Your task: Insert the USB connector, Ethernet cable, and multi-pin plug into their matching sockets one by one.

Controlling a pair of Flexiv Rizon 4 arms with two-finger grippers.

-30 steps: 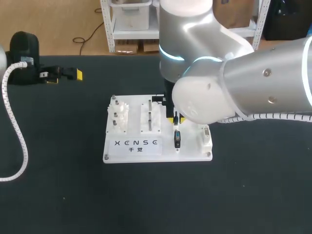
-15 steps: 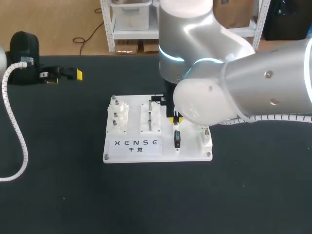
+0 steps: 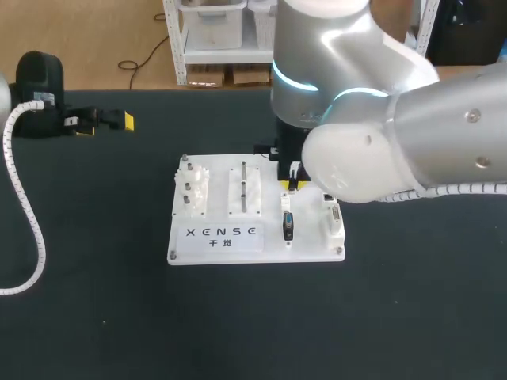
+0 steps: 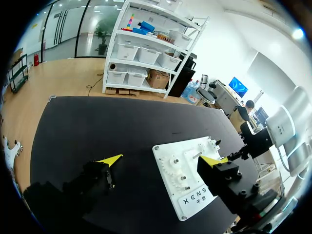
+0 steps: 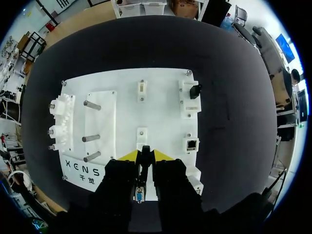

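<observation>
Nearest, on the white board (image 3: 214, 252), the black multi-pin connector (image 3: 287, 226) lay toward the right side, not in any gripper. Just beyond it hung the right gripper (image 3: 291, 187), low over the board. It was most likely pinching something, and its wrist view showed the connector below and in line with it. The Ethernet socket (image 5: 192, 144) sat just beside. Far off at the black table's (image 3: 95, 317) back left, the left gripper (image 4: 162, 160) was spread wide, holding nothing, well apart from the board.
</observation>
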